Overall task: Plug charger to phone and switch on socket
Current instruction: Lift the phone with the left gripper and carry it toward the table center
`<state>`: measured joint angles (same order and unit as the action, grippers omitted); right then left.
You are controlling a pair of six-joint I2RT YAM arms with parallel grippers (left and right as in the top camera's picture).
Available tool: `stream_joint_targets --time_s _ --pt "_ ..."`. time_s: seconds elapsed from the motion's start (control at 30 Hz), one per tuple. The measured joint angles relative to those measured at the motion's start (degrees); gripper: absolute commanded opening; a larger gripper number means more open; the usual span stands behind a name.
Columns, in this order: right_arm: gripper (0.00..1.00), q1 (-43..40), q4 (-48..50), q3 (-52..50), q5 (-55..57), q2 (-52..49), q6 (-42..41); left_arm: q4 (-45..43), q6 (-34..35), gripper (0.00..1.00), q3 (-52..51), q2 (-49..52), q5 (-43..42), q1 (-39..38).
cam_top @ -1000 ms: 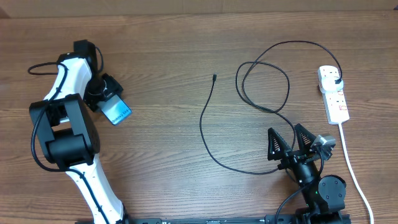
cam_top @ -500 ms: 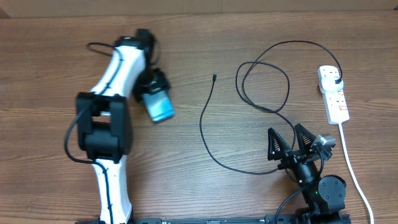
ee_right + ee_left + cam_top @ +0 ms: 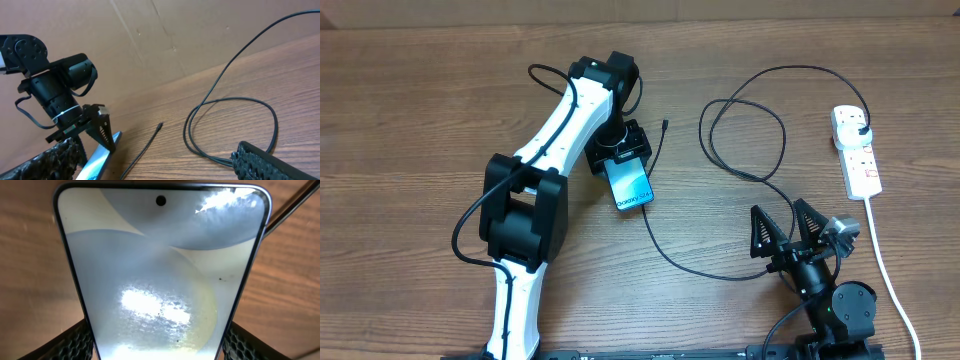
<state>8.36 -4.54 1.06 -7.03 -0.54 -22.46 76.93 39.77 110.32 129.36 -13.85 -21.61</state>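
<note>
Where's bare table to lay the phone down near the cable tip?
Bare wood lies inside the charger's long curve, below its loop and left of the right gripper. The table left of the left arm is free too. Crowded by the socket.

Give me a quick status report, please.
Left gripper shut on phone. Right gripper open, empty. Charger not in phone. Nothing in the way.

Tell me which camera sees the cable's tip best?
The right wrist view: the charger tip looks biggest there. Overhead shows a tiny speck; the left wrist view shows only cable, no tip.
</note>
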Motion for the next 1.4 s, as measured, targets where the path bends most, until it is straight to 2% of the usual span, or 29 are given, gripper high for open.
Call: stream_joint_targets --time_s 0.27,0.73,1.4 --pt "1.00 0.0 0.0 0.0 0.0 0.0 0.0 5.0 0.6 0.04 0.0 0.0 -7.5 1.4" --pt "1.00 0.0 0.0 0.0 0.0 0.0 0.0 11.3 0.1 0.04 0.0 0.0 -10.1 4.5" --pt "1.00 0.0 0.0 0.0 0.0 0.0 0.0 19.4 -7.0 0.04 0.1 0.0 -17.3 10.9"
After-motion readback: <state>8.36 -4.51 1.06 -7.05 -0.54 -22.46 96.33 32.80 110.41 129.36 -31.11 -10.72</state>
